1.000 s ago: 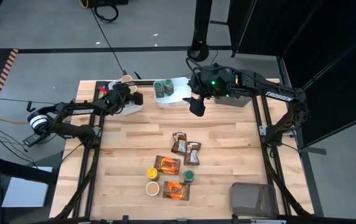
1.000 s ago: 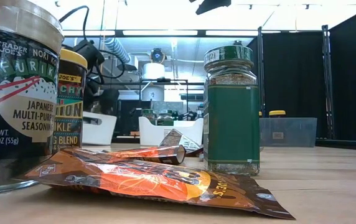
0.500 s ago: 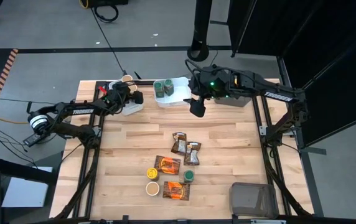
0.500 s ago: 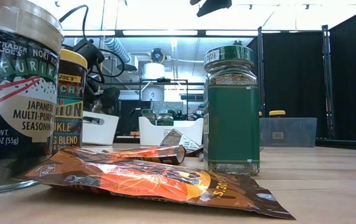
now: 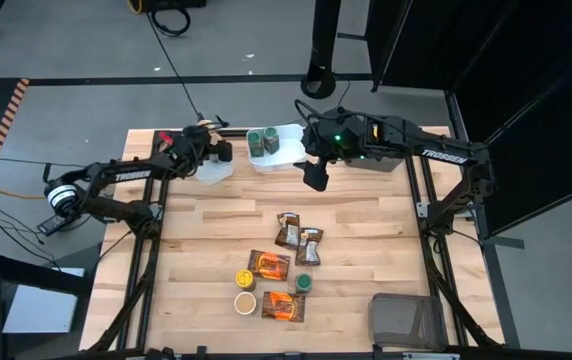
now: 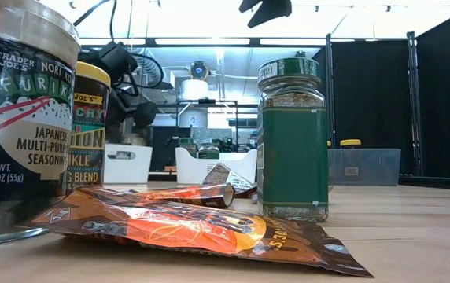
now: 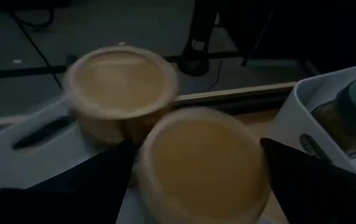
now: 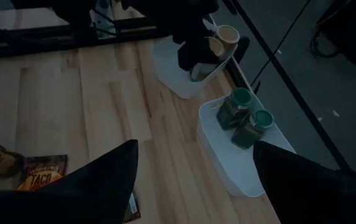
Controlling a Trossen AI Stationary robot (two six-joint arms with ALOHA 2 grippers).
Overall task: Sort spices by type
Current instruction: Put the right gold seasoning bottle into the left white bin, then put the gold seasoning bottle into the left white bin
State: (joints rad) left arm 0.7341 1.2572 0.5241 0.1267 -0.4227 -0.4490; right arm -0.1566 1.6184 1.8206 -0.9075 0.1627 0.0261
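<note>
Left wrist view: round tan-lidded jar between gripper fingers

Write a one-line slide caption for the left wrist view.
Left gripper fingers straddle a tan-lidded jar beside another tan-lidded jar in a white tub.

Ceiling strip lights glare brightly in the low view; both wrist views are dim, the tan-lidded jars blurred.

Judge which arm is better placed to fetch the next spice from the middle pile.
Right. Its gripper hangs open and empty between the tubs and the pile. The left gripper is over the far-left tub, fingers around a tan-lid jar.
</note>
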